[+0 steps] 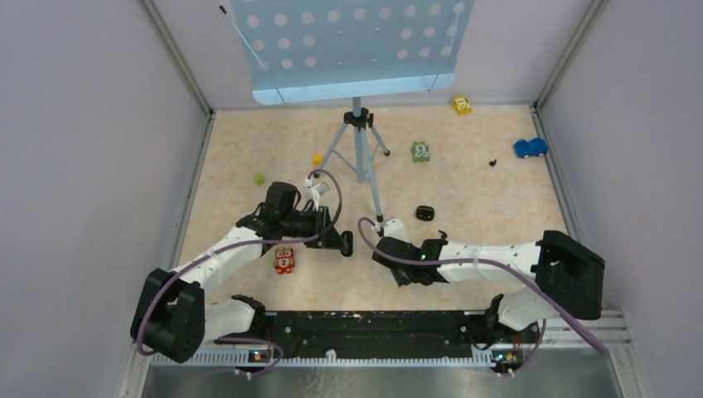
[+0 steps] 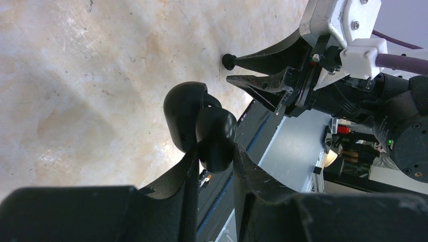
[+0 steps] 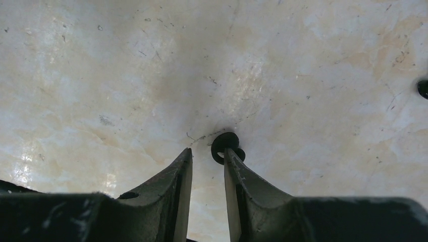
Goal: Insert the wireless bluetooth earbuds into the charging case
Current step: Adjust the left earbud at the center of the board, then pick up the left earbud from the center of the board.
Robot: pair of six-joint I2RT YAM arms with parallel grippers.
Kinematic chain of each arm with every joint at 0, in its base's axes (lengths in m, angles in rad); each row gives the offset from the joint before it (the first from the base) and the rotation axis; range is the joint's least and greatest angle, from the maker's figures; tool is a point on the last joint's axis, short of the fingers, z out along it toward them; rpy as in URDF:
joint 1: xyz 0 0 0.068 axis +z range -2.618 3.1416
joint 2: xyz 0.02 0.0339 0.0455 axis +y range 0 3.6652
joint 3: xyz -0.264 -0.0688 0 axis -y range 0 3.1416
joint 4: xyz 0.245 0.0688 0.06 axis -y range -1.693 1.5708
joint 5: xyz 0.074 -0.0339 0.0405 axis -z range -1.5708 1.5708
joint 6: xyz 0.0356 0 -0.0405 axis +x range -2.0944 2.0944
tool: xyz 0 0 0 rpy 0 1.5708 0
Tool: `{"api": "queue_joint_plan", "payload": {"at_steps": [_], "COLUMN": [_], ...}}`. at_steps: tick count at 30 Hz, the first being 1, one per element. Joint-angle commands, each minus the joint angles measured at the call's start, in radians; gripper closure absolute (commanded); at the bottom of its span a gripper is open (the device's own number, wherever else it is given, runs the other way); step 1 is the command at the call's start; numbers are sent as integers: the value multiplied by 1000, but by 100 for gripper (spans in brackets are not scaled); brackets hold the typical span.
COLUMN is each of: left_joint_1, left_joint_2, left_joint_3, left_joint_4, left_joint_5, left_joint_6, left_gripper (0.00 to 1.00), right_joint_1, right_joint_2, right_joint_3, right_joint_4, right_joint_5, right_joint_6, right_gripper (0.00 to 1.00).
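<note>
My left gripper (image 2: 214, 151) (image 1: 342, 243) is shut on the charging case (image 2: 184, 111), a black rounded shell held off the table with its lid swung open. One black earbud (image 3: 217, 143) (image 2: 228, 61) lies on the table, touching the tip of one finger of my right gripper (image 3: 208, 151) (image 2: 234, 70). That gripper's jaws stand a little apart with the earbud partly between their tips. It faces the left gripper closely in the middle of the table. Another tiny black earbud (image 1: 492, 162) lies far right, near the blue car.
A tripod (image 1: 361, 157) holds a blue perforated board (image 1: 348, 46) at the back. Scattered around are a small black rounded thing (image 1: 424, 212), an orange numbered toy (image 1: 284, 260), green (image 1: 259, 178) and yellow (image 1: 317, 158) blocks, a green toy (image 1: 421, 152), a yellow car (image 1: 462, 104) and a blue car (image 1: 530, 148).
</note>
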Motion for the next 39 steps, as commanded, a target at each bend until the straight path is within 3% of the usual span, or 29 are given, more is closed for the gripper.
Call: {"api": "queue_joint_plan", "payload": {"at_steps": [1, 8, 15, 32, 39], "left_joint_1": [5, 5, 5, 5, 6], "left_joint_2": [9, -1, -12, -24, -27], "left_joint_3": [34, 30, 22, 17, 18], "left_joint_4": [27, 31, 38, 41, 40], "left_joint_5": [21, 27, 36, 39, 37], "left_joint_6": [15, 9, -5, -15, -17], "left_gripper": [100, 100, 100, 100, 100], "right_joint_1": [11, 10, 11, 11, 10], "right_joint_2": [18, 45, 43, 66, 46], "right_joint_3": [43, 51, 53, 71, 74], "right_joint_4": [-30, -44, -65, -80, -92], "right_joint_5": [52, 66, 104, 123, 149], "right_joint_6": [17, 16, 37, 15, 25], "right_gripper": [71, 72, 83, 77, 89]}}
